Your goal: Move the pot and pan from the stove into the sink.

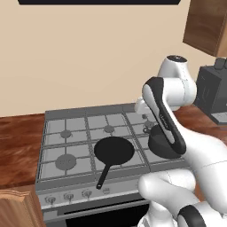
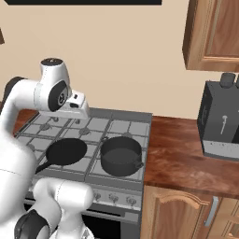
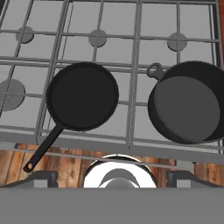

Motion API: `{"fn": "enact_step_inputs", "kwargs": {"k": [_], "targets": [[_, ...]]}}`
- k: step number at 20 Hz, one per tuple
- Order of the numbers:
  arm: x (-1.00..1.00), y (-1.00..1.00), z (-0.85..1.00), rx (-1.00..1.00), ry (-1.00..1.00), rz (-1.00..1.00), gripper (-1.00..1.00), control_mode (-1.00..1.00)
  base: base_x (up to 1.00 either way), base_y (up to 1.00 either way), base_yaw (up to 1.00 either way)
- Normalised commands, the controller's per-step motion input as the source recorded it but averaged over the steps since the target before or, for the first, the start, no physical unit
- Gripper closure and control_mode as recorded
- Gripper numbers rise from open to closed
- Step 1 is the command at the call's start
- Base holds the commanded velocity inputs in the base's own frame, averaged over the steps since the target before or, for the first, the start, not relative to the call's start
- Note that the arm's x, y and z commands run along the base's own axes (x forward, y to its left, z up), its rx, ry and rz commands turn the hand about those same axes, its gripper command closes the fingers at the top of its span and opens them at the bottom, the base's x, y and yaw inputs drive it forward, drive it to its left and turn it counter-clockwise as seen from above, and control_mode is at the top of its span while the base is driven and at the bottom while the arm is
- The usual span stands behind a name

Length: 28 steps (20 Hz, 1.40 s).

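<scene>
Neither piece of cookware has left the stove (image 1: 88, 133) yet, so by these pictures both transfers into the sink remain to be done. The jaws (image 3: 112, 177) stand wide and empty, their two dark tips far apart at the bottom of the hand view, hovering well above the grates. Below and to the left of the jaws lies the one pan (image 3: 82, 96), flat on the front middle grate with its long handle reaching toward the front edge of the range. Below and to the right sits the one pot (image 3: 188, 103), upright on the front right burner, its small loop handle facing the back. Pot and pan are near each other but apart. One dark appliance (image 2: 219, 119) stands on the wooden surface (image 2: 182, 154) farther to the right.
</scene>
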Motion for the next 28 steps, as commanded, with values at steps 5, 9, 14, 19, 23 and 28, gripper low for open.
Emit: {"fn": "enact_step_inputs", "kwargs": {"k": [5,9,14,19,23,28], "targets": [[-0.36,0.15,0.0,0.02,-0.01,0.01,-1.0,-1.0,0.0,0.0,0.0],[-0.28,0.24,-0.03,0.01,-0.02,0.0,-1.0,-1.0,0.0,0.0,0.0],[-0.26,0.3,-0.05,0.0,-0.01,0.0,-1.0,-1.0,0.0,0.0,0.0],[-0.21,0.29,-0.08,0.01,0.0,0.0,-1.0,-1.0,0.0,0.0,0.0],[-0.17,0.25,-0.11,0.04,0.0,0.0,-1.0,-1.0,0.0,0.0,0.0],[-0.13,0.23,-0.19,0.04,0.0,0.0,-1.0,-1.0,0.0,0.0,0.0]]}}
